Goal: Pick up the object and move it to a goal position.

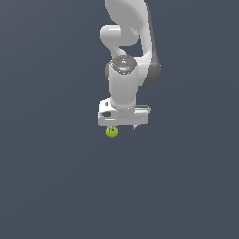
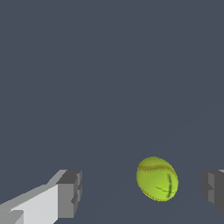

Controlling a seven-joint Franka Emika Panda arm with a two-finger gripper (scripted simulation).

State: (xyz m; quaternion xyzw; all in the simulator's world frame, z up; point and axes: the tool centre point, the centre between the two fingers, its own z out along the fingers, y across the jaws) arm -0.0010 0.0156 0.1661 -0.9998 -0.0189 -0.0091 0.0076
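So the white arm (image 1: 126,56) is hanging straight down over a plain dark grey tabletop (image 1: 51,186), wrist pointing at the floor, and the claw (image 1: 122,127) sits at the bottom of it. From the exterior view you can see the little yellow-green ball (image 1: 111,132) peeking out just under the claw's white body, toward the exterior view's left end of it. The wrist view is more useful: the ball (image 2: 157,178) sits in the gap between the two dark grey fingertips (image 2: 70,192), with thin curved seam lines on it, one reddish and a couple darker. It's not centred, it's way closer to one fingertip than the other, but there's a visible strip of grey between the ball and both of them, so nothing is touching. The claw is spread wide, jaws well apart and not gripping anything. The ball is a lot narrower than the gap. Can't really tell from these shots whether the ball is resting on the tabletop.
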